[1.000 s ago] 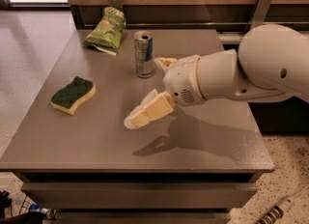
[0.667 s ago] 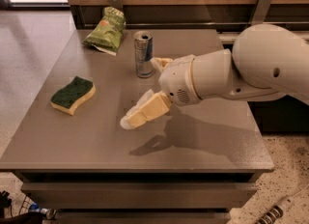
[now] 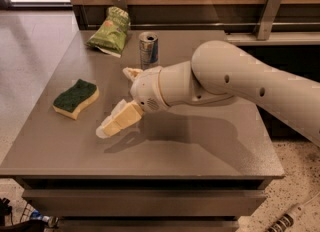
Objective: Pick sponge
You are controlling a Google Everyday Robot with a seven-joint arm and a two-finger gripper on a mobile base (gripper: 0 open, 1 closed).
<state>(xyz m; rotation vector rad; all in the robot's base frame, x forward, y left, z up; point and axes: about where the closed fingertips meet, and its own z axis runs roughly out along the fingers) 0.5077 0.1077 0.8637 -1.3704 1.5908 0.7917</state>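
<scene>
The sponge [image 3: 76, 97] has a dark green top over a yellow body and lies flat on the left part of the grey table [image 3: 200, 146]. My gripper [image 3: 115, 101] is just right of the sponge, above the table and not touching it. It is open and empty: one pale yellow padded finger [image 3: 119, 121] points down-left toward the table, and the other [image 3: 131, 72] sits behind it near the can. The white arm reaches in from the right.
A light green snack bag [image 3: 110, 30] lies at the table's back left. A silver and blue drink can [image 3: 148, 50] stands just behind the gripper. A wooden wall with metal brackets runs along the back. Floor lies to the left.
The gripper and arm have moved left across the table, closer to the sponge. The sponge, bag and can have not moved.
</scene>
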